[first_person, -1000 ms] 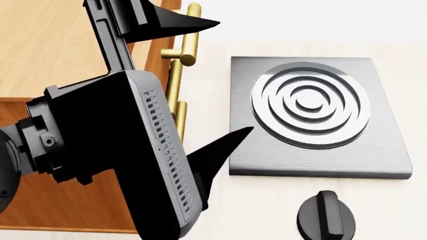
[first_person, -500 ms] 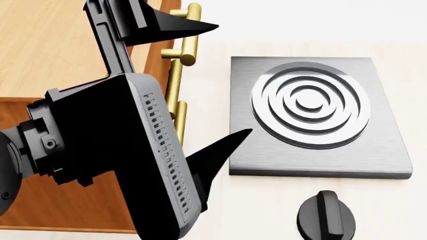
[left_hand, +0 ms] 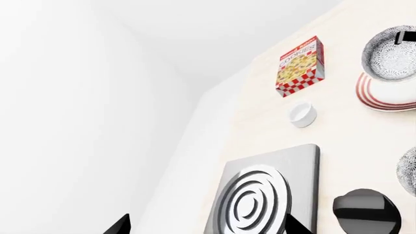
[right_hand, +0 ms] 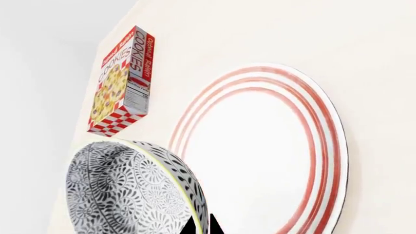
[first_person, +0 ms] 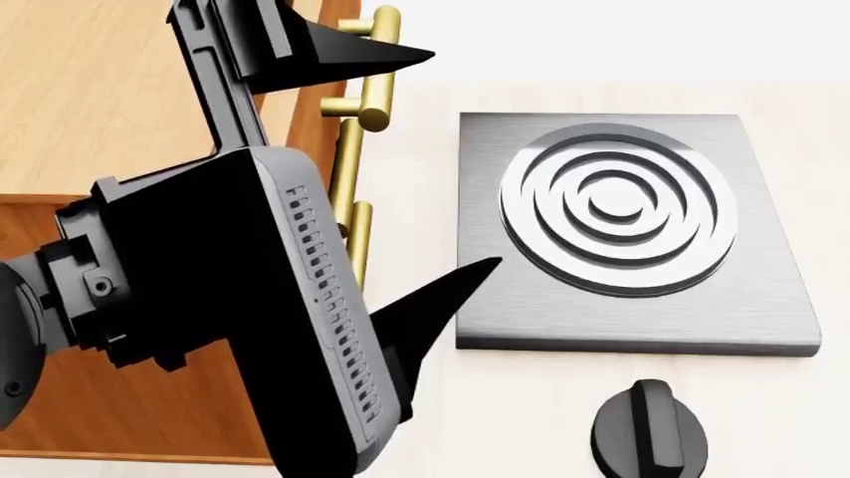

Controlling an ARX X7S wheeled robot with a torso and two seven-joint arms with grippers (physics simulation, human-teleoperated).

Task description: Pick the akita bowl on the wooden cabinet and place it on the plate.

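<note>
The akita bowl [right_hand: 130,190], white with a dense dark speckled pattern, is pinched at its rim by my right gripper [right_hand: 202,227], which is shut on it. Just past it lies the plate [right_hand: 260,156], white with red rings. In the left wrist view the bowl [left_hand: 388,52] sits over the plate's [left_hand: 383,95] far side; I cannot tell whether they touch. My left gripper [first_person: 465,154] stands open and empty beside the wooden cabinet [first_person: 80,90], above the stove burner. The head view shows neither bowl nor plate.
A steel burner plate [first_person: 624,229] and a black knob [first_person: 651,433] lie right of the cabinet's brass handles [first_person: 378,70]. A cookies box [right_hand: 120,83] stands near the plate, and a small white cup [left_hand: 302,114] sits nearby. A grey patterned round object [left_hand: 409,170] shows at the frame's edge.
The left arm has drifted very slightly in the head view; nothing else differs.
</note>
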